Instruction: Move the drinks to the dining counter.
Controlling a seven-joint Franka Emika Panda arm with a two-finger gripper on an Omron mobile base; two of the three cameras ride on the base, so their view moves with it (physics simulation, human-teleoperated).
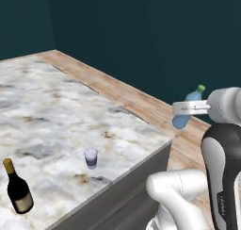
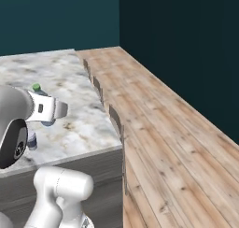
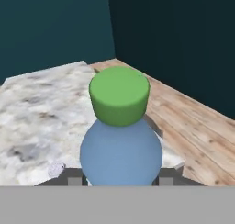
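My gripper (image 1: 184, 112) is shut on the small blue bottle (image 1: 180, 120) with a green cap, holding it tilted in the air near the near right corner of the dining counter (image 1: 56, 106). On the marbled top the dark wine bottle (image 1: 18, 189) stands at the near left. The white-and-purple cup (image 1: 91, 158) stands near the front edge. In the right base view the gripper (image 2: 46, 110) holds the bottle (image 2: 36, 88) over the counter (image 2: 79, 115), and the cup (image 2: 31, 140) peeks from behind the arm. In the hand view the bottle (image 3: 120, 149) sits between the fingers (image 3: 167, 176).
Wooden floor (image 2: 163, 129) runs along the counter's right side up to dark teal walls (image 1: 141, 36). The counter's dark grey side (image 1: 122, 196) drops just in front of my base. Several dark stool backs (image 2: 115, 116) line the counter's right edge.
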